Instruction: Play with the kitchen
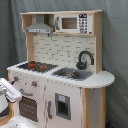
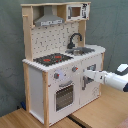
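The toy kitchen (image 1: 95, 79) stands in the middle of the first exterior view, white and light wood. It has a black-red hob (image 1: 34, 65), a silver sink (image 1: 72, 74), a black faucet (image 1: 85, 57), a grey hood (image 1: 40, 25) and an oven door (image 1: 29, 107) under the knobs (image 1: 35, 84). My gripper (image 1: 19, 95) comes in from the first exterior view's left, close to the oven front. In the second exterior view the gripper (image 2: 85, 74) points at the kitchen (image 2: 35, 90) front, near the handle of the right-hand door beside the oven.
A toy microwave (image 1: 72, 22) sits on the top shelf beside the hood. The kitchen stands on a wooden table (image 2: 30, 120). A grey curtain (image 1: 115, 50) hangs behind it. My white arm (image 2: 117, 80) reaches in from the second exterior view's right.
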`<state>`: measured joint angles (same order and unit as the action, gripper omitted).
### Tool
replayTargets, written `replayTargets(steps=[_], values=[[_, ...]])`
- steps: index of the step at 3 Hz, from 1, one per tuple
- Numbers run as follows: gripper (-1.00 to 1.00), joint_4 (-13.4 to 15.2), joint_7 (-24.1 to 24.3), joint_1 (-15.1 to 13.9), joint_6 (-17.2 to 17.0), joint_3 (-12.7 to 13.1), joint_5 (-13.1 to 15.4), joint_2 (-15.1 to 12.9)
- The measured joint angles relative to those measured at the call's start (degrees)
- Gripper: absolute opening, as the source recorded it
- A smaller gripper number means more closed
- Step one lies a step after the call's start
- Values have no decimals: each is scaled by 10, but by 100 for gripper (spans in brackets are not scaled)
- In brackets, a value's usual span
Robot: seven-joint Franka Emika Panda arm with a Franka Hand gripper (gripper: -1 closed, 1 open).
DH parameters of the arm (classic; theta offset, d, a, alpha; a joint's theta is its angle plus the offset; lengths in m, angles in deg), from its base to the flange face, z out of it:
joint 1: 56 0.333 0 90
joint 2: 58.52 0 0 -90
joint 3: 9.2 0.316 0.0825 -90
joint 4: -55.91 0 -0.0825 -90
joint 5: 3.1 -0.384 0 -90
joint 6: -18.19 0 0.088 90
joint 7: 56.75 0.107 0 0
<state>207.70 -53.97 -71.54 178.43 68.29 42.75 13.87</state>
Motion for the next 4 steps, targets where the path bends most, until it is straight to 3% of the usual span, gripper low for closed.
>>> replayTargets(steps=[1,2,4], values=[[100,22,55,-3,0,-10,0,1],[100,30,104,-27,18,-14,0,5],[100,29,155,-87,106,-15,0,37]])
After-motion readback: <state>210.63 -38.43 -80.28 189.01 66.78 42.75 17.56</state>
